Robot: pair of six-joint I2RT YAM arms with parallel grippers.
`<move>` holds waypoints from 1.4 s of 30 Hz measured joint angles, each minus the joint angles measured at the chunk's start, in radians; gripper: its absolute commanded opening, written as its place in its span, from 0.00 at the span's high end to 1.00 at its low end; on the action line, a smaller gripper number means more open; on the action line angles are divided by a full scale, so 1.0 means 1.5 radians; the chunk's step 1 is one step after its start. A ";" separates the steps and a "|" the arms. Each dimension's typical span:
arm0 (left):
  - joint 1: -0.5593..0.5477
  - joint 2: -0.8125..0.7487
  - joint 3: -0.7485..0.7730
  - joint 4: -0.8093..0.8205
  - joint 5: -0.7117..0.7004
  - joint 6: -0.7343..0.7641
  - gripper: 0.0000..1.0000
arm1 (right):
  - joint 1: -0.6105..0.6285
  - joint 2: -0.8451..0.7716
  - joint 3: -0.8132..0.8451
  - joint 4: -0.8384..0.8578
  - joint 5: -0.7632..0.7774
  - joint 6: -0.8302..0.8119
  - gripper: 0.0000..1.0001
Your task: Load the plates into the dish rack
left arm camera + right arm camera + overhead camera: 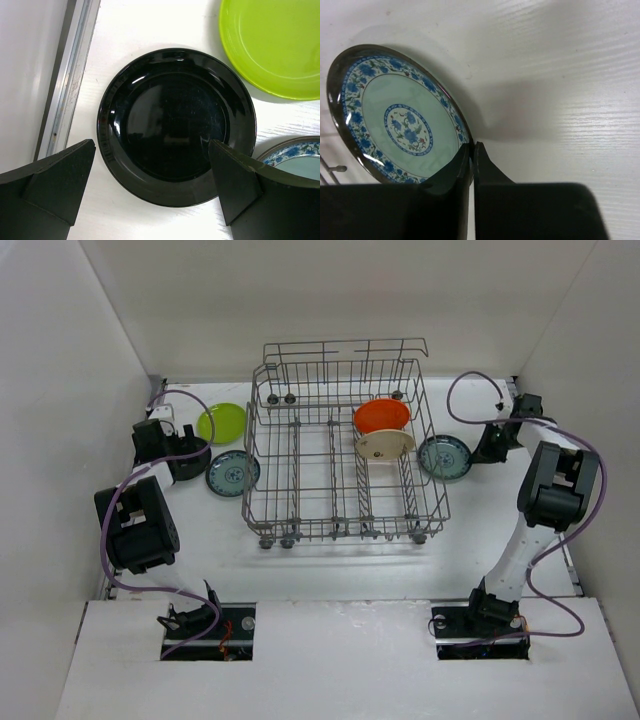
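We note the left hand point(151, 145) spread wide above the black plate point(175, 100) on the worktop point(150, 25). The right hand point(473, 150) is clenched, apparently pinching the rim of the patterned teal plate point(405, 125).

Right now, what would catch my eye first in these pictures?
The grey wire dish rack mid-table, with an orange plate and a cream plate standing in its far right part. Left of it, the open left fingers hover over a black plate. On the other side, the right fingers pinch the rim of a teal flowered plate.
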 measured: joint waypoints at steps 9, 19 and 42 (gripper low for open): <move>-0.003 0.000 0.000 0.000 -0.003 0.000 0.00 | 0.005 -0.009 0.003 0.006 0.002 0.004 1.00; -0.008 0.000 0.000 -0.002 -0.005 0.001 0.00 | -0.011 -0.201 -0.043 0.045 0.077 0.002 1.00; -0.013 0.000 0.001 -0.006 -0.013 0.001 0.00 | 0.380 -0.674 -0.249 0.268 0.150 -0.425 1.00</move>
